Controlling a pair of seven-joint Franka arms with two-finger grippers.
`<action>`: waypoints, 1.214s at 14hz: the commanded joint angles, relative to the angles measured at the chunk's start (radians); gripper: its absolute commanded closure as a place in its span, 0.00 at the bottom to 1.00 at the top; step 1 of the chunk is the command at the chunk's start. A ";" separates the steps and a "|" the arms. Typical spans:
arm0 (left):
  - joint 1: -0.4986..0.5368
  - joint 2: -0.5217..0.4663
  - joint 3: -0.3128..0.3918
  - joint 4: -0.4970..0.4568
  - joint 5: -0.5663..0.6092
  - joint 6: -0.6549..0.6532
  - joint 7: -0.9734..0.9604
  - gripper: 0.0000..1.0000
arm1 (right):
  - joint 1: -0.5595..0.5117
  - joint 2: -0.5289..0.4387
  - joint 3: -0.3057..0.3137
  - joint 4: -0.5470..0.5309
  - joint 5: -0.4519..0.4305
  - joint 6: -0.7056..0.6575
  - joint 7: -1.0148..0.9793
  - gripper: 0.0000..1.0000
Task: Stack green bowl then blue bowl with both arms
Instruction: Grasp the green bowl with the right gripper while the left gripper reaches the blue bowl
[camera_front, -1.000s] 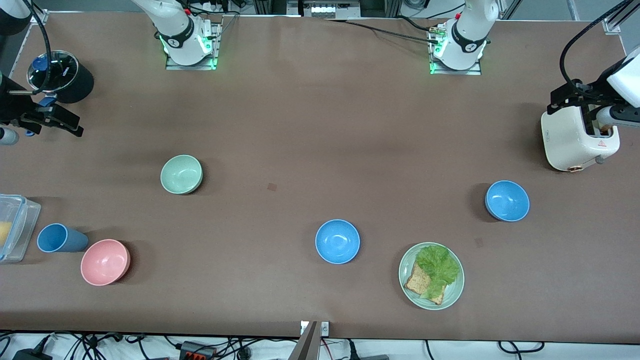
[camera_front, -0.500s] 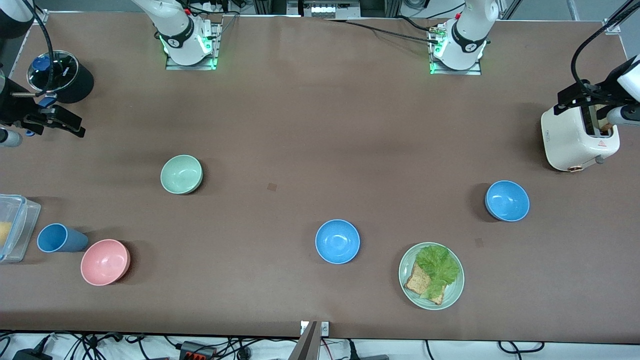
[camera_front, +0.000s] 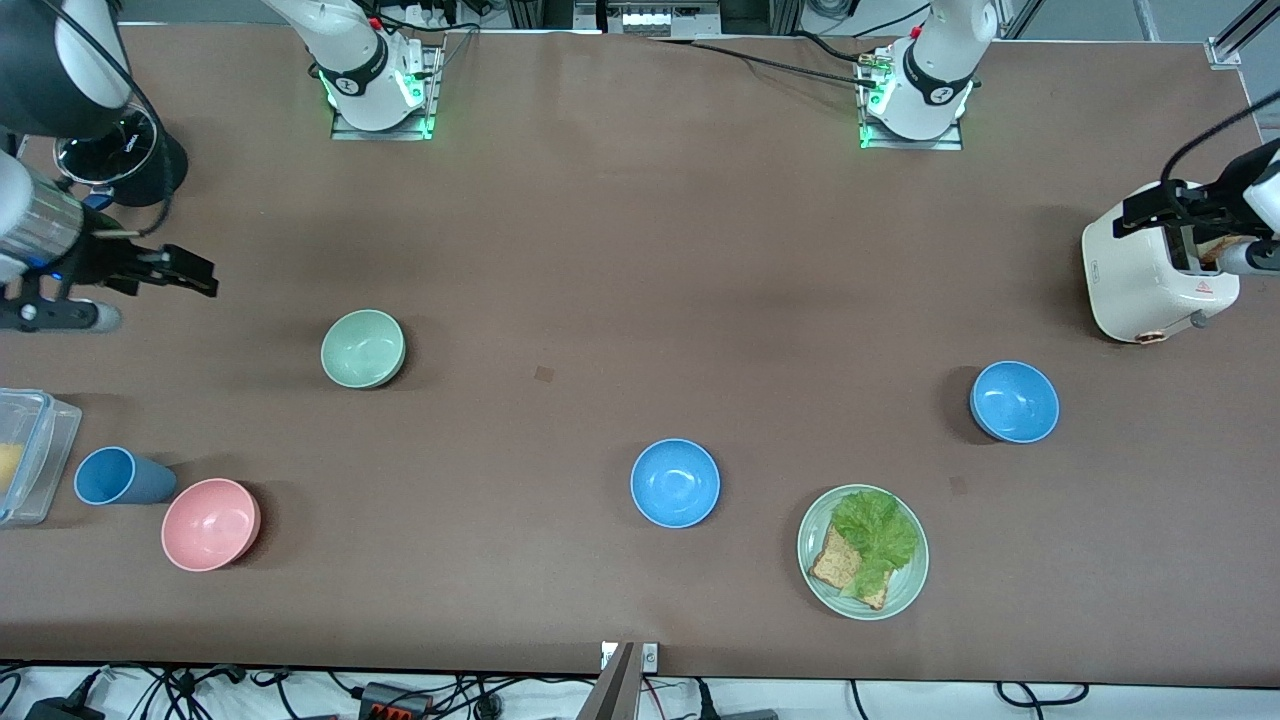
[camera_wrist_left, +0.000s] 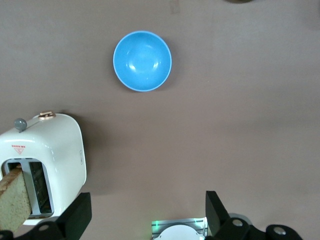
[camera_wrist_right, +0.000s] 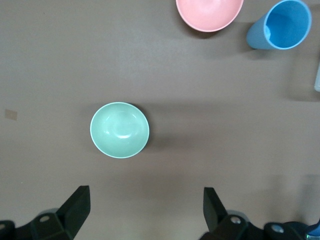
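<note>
The green bowl (camera_front: 363, 348) sits upright and empty on the brown table (camera_front: 640, 250), toward the right arm's end and well apart from every other dish; the right wrist view shows it too (camera_wrist_right: 119, 130), with nothing touching it.

Going across the front view from its left edge: a clear plastic container (camera_front: 25, 455) lies at the table's edge, with a blue cup (camera_front: 118, 476) just beside it and a pink bowl (camera_front: 211, 524) next to the cup, both nearer the front camera than the green bowl. A black round container (camera_front: 125, 155) stands farther from the camera, near the corner. The right gripper (camera_front: 190, 277) hangs above the bare table between that container and the green bowl, its jaws spread wide and holding nothing.

Toward the middle, one blue bowl (camera_front: 675, 483) rests empty, nearer the camera than the green bowl. Beside it is a pale-green plate (camera_front: 815, 575) carrying lettuce (camera_front: 875, 535) and a bread slice (camera_front: 838, 562). The second blue bowl (camera_front: 1014, 402) stands toward the left arm's end, farther from the camera than the plate. A white toaster (camera_front: 1140, 280) with toast (camera_wrist_left: 14, 197) in its slot stands near that end. The left gripper (camera_front: 1160, 210) hovers over the toaster, jaws wide apart and empty.
</note>
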 joint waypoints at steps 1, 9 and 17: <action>0.004 0.023 -0.002 0.039 -0.027 -0.034 0.004 0.00 | 0.022 0.084 -0.001 0.034 0.000 -0.003 -0.010 0.00; 0.073 0.204 -0.002 0.091 -0.014 0.067 0.024 0.00 | 0.054 0.368 -0.001 0.039 0.000 0.092 0.003 0.00; 0.073 0.452 -0.002 0.072 -0.016 0.348 0.021 0.00 | 0.033 0.535 -0.001 0.025 0.046 0.185 -0.005 0.15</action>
